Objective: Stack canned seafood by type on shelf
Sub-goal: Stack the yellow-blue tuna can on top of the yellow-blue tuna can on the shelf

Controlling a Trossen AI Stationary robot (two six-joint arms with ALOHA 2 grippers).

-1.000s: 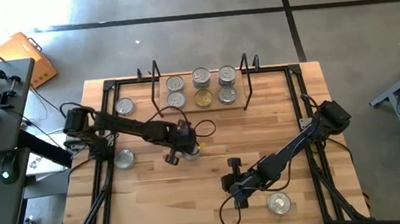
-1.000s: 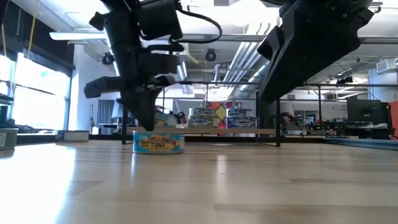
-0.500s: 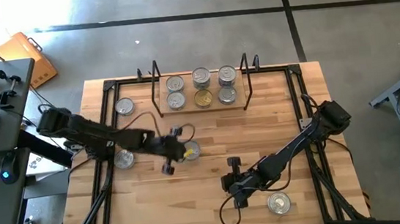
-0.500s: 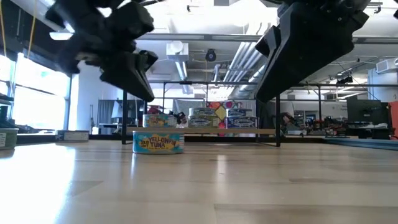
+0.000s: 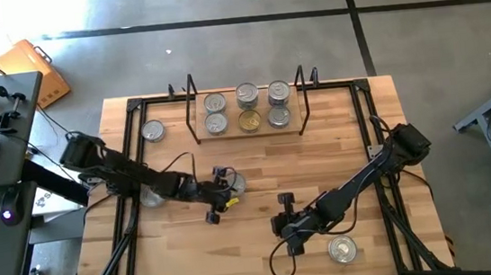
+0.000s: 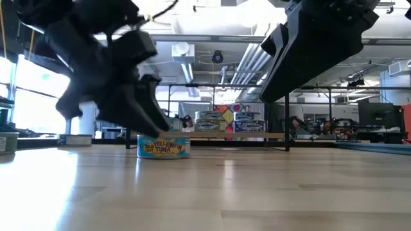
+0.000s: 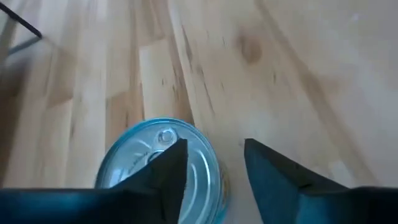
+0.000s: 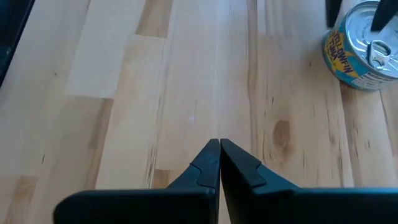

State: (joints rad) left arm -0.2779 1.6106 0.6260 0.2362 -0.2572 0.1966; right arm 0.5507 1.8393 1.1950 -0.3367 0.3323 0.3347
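Nearest us on the light wooden bench [image 5: 264, 235], a silver-topped round tin [image 5: 342, 250] lies by our right tool [image 8: 219, 163], fingers pressed closed on nothing. Mid-bench, our left tool [image 7: 212, 163] stands open, its fingers [image 7: 171, 165] over a blue yellowfin tuna tin [image 7: 158, 163], not gripping it. Farthest, the low wooden shelf with black wire ends [image 5: 291, 126] carries eight tins [image 5: 246, 95]
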